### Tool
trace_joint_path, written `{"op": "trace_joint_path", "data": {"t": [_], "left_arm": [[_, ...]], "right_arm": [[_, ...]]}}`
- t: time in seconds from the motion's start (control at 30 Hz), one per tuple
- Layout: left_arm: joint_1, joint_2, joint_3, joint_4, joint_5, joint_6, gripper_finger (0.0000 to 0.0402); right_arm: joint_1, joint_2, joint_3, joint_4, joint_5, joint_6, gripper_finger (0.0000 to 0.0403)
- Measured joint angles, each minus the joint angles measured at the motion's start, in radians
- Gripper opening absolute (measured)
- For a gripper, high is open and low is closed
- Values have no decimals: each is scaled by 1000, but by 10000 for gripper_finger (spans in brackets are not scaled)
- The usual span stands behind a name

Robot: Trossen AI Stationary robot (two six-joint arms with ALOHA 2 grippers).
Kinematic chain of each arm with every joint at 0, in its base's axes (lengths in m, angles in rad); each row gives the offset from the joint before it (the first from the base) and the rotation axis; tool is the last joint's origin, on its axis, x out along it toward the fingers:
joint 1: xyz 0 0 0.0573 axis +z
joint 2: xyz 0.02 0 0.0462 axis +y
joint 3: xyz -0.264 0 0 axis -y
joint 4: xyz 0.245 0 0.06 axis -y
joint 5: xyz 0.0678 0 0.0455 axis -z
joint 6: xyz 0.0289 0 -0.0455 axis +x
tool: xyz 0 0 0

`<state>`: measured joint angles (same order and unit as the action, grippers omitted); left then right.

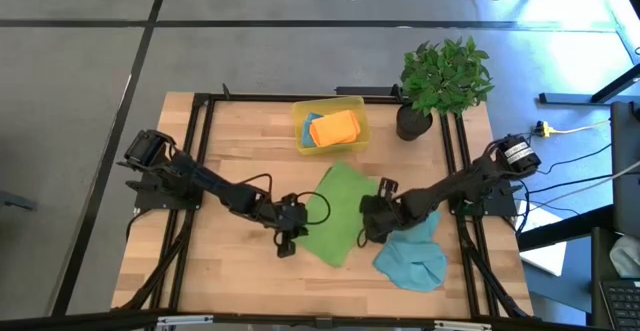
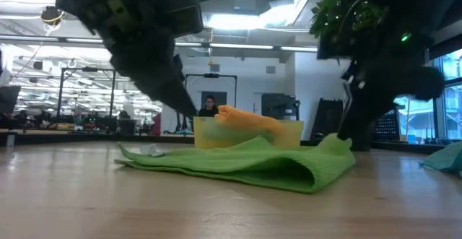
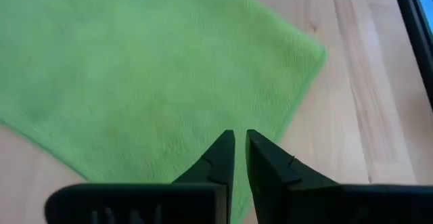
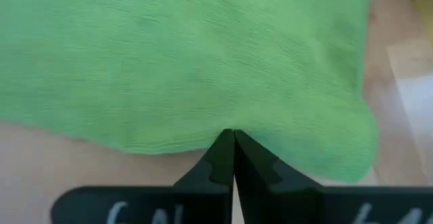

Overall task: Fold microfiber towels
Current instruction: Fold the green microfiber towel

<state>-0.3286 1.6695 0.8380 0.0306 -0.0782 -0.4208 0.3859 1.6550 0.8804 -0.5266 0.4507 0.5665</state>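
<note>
A green towel (image 1: 335,219) lies folded over in the middle of the table, its rounded fold (image 2: 317,174) toward the right. My left gripper (image 3: 240,137) hovers just above the towel's left side, its fingers a narrow gap apart with nothing between them. At the towel's right edge my right gripper (image 4: 233,135) is shut. A teal-blue towel (image 1: 412,258) lies crumpled at the near right. An orange towel (image 1: 335,127) rests on a blue one in the yellow bin (image 1: 302,131). My right gripper pinches the green towel's right edge (image 4: 203,143) between its shut fingertips, coming slanting down from the table's right side. That corner (image 2: 337,141) stands raised in a small peak beside the fingers, while the towel's other parts lie on the table.
The yellow bin stands at the far middle, and a potted plant (image 1: 443,79) at the far right corner. Black frame rails (image 1: 196,141) run along the table's left and right sides. Bare wood (image 1: 230,271) shows at the near left.
</note>
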Motion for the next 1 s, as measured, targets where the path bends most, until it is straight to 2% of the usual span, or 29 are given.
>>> {"op": "trace_joint_path", "data": {"t": [0.07,0.13,0.33,0.43,0.5,0.57,0.77,1.0], "left_arm": [[0,-1,8,1,-18,19,32],[-1,-1,9,3,-34,45,32],[-2,-1,9,4,-81,99,32],[-5,-2,9,6,-85,99,32],[-8,-2,9,7,-86,99,32],[-10,-2,9,7,-87,100,32],[-8,-2,10,7,-95,98,32],[-9,-3,10,10,-96,93,32]], "right_arm": [[36,-1,3,41,0,1,12],[79,-1,-3,153,-2,-37,12],[208,5,-64,730,-100,-358,12],[250,46,-78,861,-121,-539,22],[268,94,-78,869,-97,-635,37],[275,146,-61,868,-52,-662,54],[274,266,32,857,-35,-646,113],[270,325,130,669,-44,-616,212]]}}
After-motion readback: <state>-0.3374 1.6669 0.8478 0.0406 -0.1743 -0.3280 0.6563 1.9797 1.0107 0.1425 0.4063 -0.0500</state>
